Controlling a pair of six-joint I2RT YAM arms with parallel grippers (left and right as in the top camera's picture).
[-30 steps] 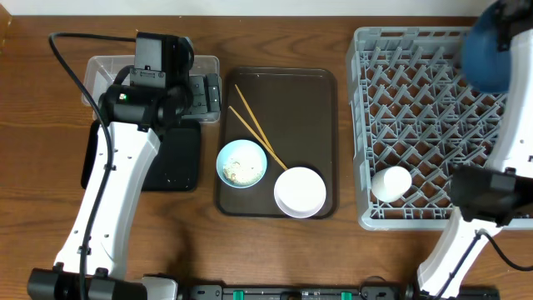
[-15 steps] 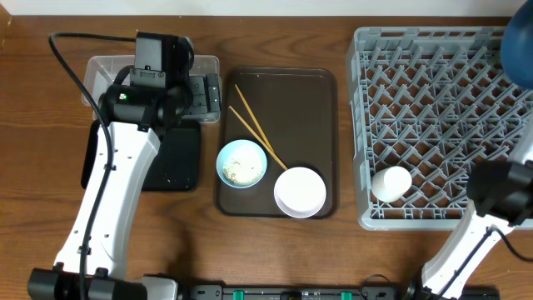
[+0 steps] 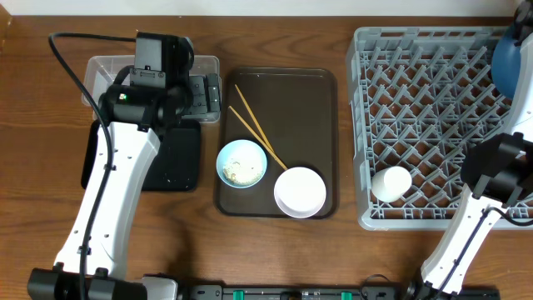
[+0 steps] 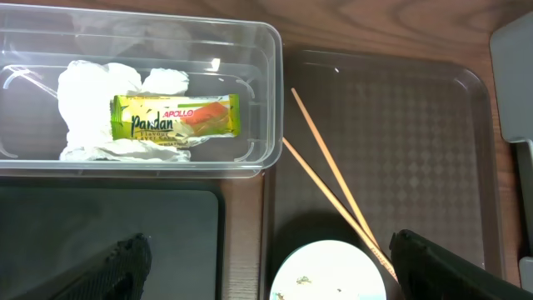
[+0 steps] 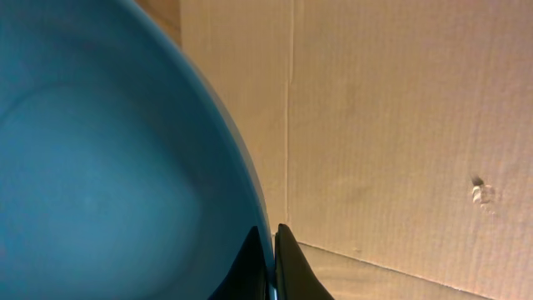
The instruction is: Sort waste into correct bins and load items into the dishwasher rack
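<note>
Blue plate (image 5: pixel 100 150) pinched by its rim in your right gripper (image 5: pixel 271 250), probably to rack it upright. Left gripper (image 4: pixel 271 247) gapes empty, upper left, over tub (image 4: pixel 268 100).

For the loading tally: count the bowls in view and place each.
2. The light blue bowl is on the brown tray, near-left corner; the white bowl is beside it, near-right corner. None seems hidden.

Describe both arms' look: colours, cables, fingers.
Both match: white links with black joint housings. The left arm carries a black cable looping beside its wrist end. The left gripper has dark matte fingers; the right arm ends in a right gripper with slim black fingers.
</note>
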